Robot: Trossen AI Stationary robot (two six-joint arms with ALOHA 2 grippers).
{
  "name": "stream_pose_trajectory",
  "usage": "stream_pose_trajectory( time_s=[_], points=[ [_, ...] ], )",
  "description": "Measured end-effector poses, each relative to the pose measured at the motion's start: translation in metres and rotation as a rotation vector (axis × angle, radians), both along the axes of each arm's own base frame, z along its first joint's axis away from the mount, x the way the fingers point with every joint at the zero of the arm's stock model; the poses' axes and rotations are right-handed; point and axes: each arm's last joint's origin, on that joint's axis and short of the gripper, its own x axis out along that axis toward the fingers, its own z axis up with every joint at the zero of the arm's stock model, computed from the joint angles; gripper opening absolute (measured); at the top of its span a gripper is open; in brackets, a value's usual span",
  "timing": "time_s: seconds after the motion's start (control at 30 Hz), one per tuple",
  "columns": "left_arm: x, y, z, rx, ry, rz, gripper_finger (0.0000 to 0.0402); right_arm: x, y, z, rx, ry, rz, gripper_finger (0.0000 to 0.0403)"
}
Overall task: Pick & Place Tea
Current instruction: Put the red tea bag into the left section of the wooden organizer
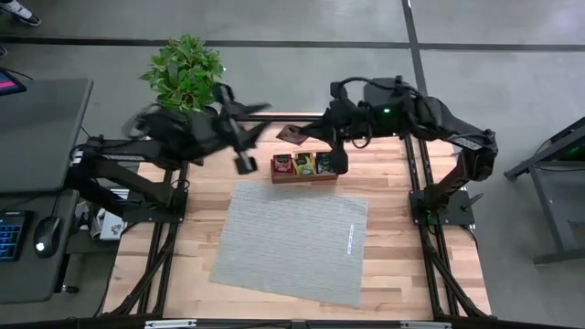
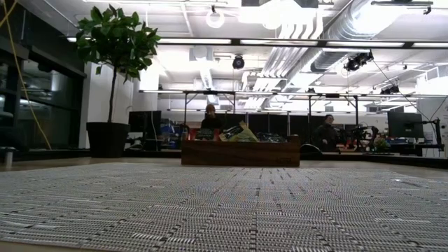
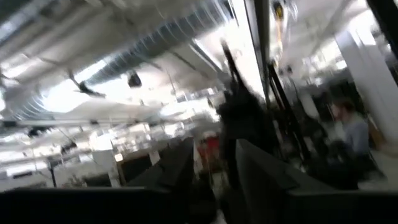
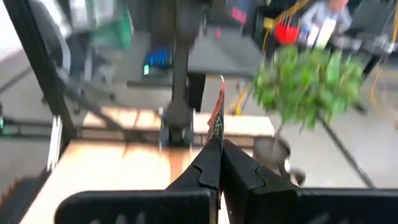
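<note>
A dark red tea sachet hangs in the air above the table's far edge, with my right gripper shut on it. My left gripper stands open just to the sachet's left, fingers apart and nothing between them. In front of them a brown wooden tray rests on the table. It holds red, yellow and dark sachets that stick up above its wall. A grey mat lies on the table's middle. Neither gripper shows in the low view. My right gripper pinches the sachet's lower edge between its two fingertips. The fingers reach in from the table's right, close to level. The sachet stands on edge beyond the tips, its red face upright, lifted clear of table and tray.
A potted plant stands at the table's far left corner. A desk with a keyboard is off the left edge. People sit in the room behind.
</note>
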Motion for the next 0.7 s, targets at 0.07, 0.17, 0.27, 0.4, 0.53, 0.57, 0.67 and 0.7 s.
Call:
stream_pose_trajectory(
  time_s=[0.07,0.17,0.27,0.4,0.53,0.57,0.67,0.7],
  points=[
    [-0.014,0.001,0.009,-0.003,-0.046,0.0,0.0133,0.002,-0.004,-0.01,0.006,0.08,-0.01,0.0],
    [-0.044,0.003,0.02,-0.002,-0.061,-0.005,0.0153,0.015,-0.01,-0.031,0.008,0.218,-0.017,0.0],
    [-0.071,0.005,0.025,0.005,-0.036,-0.011,0.0166,0.037,-0.014,-0.057,0.006,0.351,-0.001,0.0],
    [-0.107,0.007,0.026,0.007,0.034,-0.023,0.017,0.069,-0.021,-0.094,0.002,0.479,0.039,0.0],
    [-0.137,0.006,0.021,-0.009,0.101,-0.065,0.017,0.101,-0.035,-0.135,0.008,0.586,0.054,0.0],
    [-0.142,0.005,0.02,-0.01,0.12,-0.077,0.017,0.107,-0.039,-0.145,0.008,0.611,0.053,0.0],
    [-0.151,0.003,0.015,-0.015,0.172,-0.098,0.017,0.124,-0.055,-0.171,0.03,0.659,0.036,0.0],
    [-0.151,0.002,0.014,-0.015,0.186,-0.103,0.017,0.128,-0.06,-0.18,0.038,0.674,0.028,0.0]
  ],
)
